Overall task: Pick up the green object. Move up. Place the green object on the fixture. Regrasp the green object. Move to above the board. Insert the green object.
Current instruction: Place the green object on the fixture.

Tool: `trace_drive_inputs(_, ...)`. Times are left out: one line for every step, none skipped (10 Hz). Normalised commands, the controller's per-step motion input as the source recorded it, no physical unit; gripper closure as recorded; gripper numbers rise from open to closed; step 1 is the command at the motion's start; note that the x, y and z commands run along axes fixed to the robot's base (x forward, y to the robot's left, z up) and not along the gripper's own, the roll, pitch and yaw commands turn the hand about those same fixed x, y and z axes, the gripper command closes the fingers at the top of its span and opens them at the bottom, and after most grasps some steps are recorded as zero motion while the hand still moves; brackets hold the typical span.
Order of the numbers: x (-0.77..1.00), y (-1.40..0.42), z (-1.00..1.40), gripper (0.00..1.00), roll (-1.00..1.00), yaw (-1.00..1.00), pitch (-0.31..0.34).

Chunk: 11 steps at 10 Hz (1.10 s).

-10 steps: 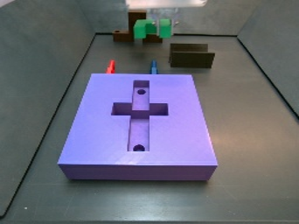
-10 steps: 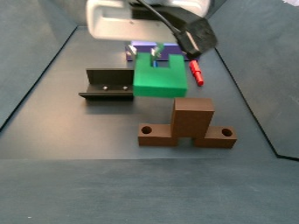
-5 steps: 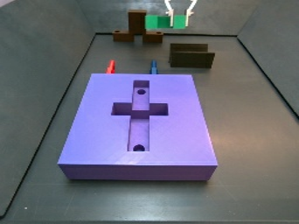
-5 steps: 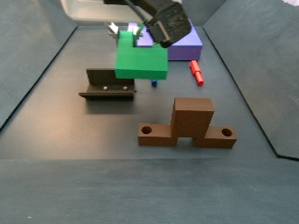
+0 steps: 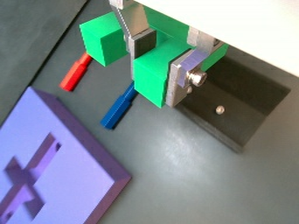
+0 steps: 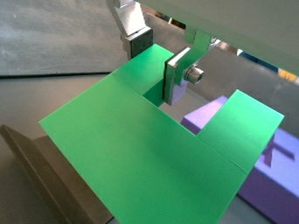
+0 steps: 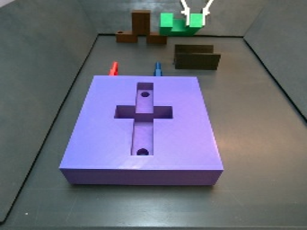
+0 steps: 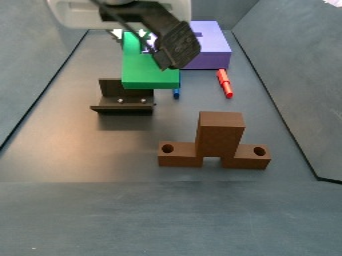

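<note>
Clamped between the gripper's [image 5: 162, 61] silver jaws at its notch and carried clear of the floor, green object [image 8: 147, 68] hanging above the fixture [image 8: 123, 98], seemingly for set-down there.

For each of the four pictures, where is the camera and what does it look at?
Wrist view: on the arm, looking down past the hand at the green object.
Wrist view: on the arm, close on the green object.
Side view: low at the board, facing the fixture.
Side view: opposite end, brown piece nearest.
All four show the green object in the hand.
</note>
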Motion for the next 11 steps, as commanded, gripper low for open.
trace_drive_inputs(0.79, -0.01, 0.00, 1.00, -0.35, 0.00, 0.403)
trace_drive_inputs(0.07, 0.00, -0.03, 1.00, 0.00, 0.00, 0.000)
trace_drive_inputs(0.60, 0.00, -0.38, 1.00, 0.00, -0.11, -0.074)
trace_drive_inputs(0.93, 0.00, -0.46, 1.00, -0.28, -0.09, -0.446)
trace_drive_inputs(1.00, 0.00, -0.45, 1.00, -0.27, -0.03, -0.383)
trace_drive_inputs(1.00, 0.00, -0.48, 1.00, -0.24, -0.01, -0.426)
trace_drive_inputs(0.95, 0.00, -0.45, 1.00, -0.26, -0.01, -0.477)
trace_drive_inputs(0.97, 0.00, -0.44, 1.00, -0.27, -0.02, -0.454)
trace_drive_inputs(0.49, 0.00, -0.32, 1.00, -0.01, -0.03, -0.154)
trace_drive_inputs(0.21, 0.00, -0.31, 1.00, -0.02, -0.06, -0.189)
trace_drive_inputs(0.00, 0.01, -0.30, 1.00, -0.13, -0.15, -0.294)
